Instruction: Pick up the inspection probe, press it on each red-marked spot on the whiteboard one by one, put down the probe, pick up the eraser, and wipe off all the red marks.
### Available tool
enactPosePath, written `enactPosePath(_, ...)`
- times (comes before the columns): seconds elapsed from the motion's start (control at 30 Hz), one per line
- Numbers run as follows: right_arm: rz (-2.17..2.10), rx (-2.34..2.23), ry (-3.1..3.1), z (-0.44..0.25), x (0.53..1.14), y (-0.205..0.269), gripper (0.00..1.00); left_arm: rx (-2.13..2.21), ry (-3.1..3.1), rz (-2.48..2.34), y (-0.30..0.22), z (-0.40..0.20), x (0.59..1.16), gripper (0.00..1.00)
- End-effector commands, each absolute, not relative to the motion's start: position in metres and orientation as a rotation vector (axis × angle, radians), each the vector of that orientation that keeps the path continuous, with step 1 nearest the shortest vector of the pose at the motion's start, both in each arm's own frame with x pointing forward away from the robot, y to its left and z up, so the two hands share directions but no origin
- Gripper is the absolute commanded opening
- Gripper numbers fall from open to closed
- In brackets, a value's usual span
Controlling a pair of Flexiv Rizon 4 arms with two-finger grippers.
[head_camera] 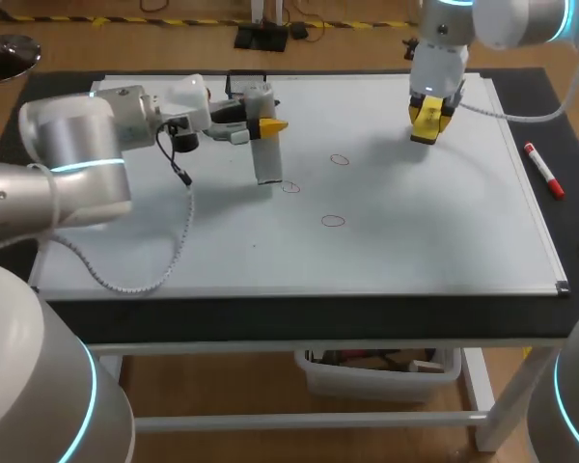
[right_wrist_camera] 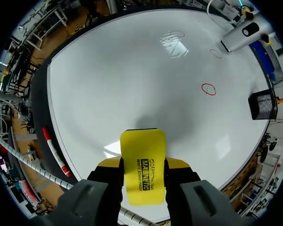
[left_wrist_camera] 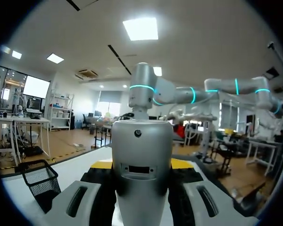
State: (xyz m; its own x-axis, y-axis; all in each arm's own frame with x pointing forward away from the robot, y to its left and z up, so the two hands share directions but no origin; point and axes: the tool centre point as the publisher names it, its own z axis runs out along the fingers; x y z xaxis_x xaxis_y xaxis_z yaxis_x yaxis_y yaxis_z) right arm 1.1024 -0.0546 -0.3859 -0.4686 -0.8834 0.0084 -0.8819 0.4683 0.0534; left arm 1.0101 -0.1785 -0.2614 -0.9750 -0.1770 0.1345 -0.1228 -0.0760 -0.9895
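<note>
Item, probe (head_camera: 267, 159): grey, long axis near upright, held by our left gripper (head_camera: 266, 125), whose fingers are closed snug on its body from both sides. Its tip is down at the board (head_camera: 415, 251); we cannot tell whether it touches. By the head view, the nearest mark (head_camera: 290, 187) lies just beside the tip at 3 o'clock, the second mark (head_camera: 340, 159) at 2 o'clock and the third mark (head_camera: 333, 221) at 4 o'clock, both farther off. Item, eraser (right_wrist_camera: 142, 150): yellow, pinched on both sides by our right gripper (right_wrist_camera: 142, 176) above the board's far right. All marks lie toward its 8 o'clock, well apart. We judge that pressing is the step in hand and the left arm is the nearer
</note>
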Motion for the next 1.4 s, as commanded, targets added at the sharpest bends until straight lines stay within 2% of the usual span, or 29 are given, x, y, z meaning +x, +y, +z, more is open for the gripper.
enactPosePath(0.03,-0.059,1.602,-2.658,-0.384,1.103,-0.056,0.0,-0.278,2.141,-2.31,-0.189,-0.269,1.021,0.0)
enactPosePath(1.4,-0.059,1.602,-2.658,-0.384,1.103,-0.056,0.0,-0.151,2.281,-2.36,-0.219,-0.287,1.016,0.0)
